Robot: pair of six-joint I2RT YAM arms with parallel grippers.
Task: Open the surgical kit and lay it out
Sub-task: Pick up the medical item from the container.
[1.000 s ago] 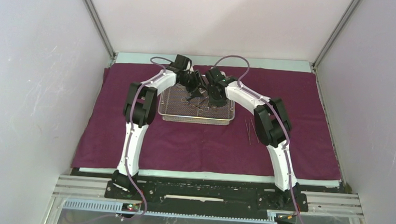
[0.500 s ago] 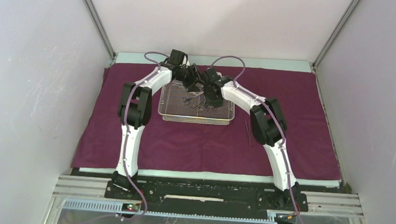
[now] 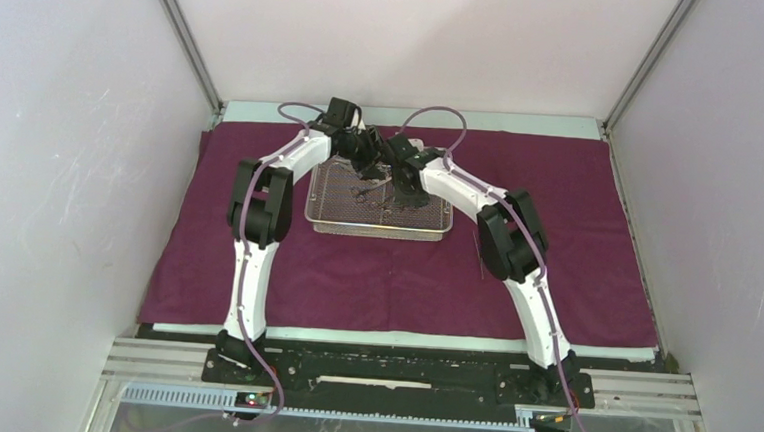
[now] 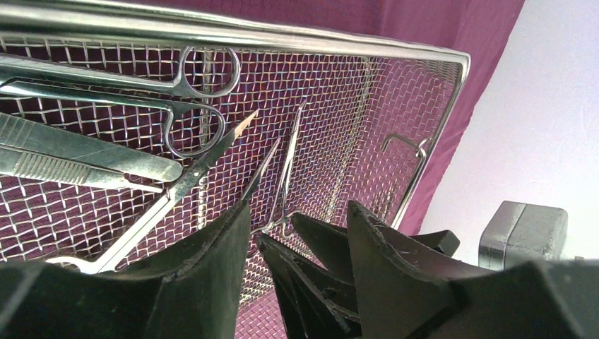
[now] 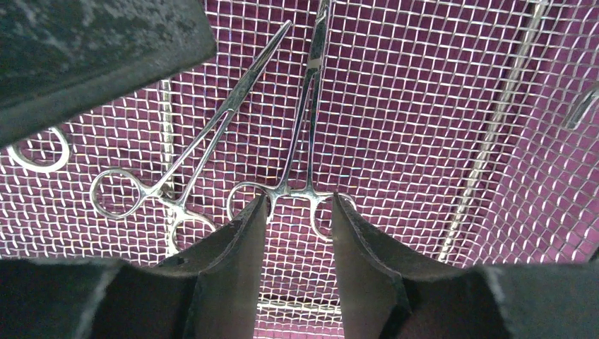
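Seen from above, one maroon cloth wrap point(image 3: 596, 249) lay spread flat over the surface. One wire-mesh tray point(image 3: 377, 232) stood on it, directly under both end effectors. The left end effector point(image 3: 363, 162) and the right end effector point(image 3: 400, 180) hung close together. Only this view showed thin steel instruments point(image 3: 480, 260) lying on the cloth, to the right of the right end effector and nearer the arm bases. I could not count them.

The left wrist view showed five instruments ahead of its fingers point(image 4: 212, 268): ring-handled scissors point(image 4: 201, 99), tweezers point(image 4: 78, 155), a pointed pair point(image 4: 212, 152) and two slim ones point(image 4: 288, 169). The fingers stood apart and gripped nothing.

The right wrist view showed two ring-handled forceps. One point(image 5: 191, 155) lay to the left. The rings of the other point(image 5: 304, 127) lay just at the separated fingertips point(image 5: 240, 247), and nothing was clamped.
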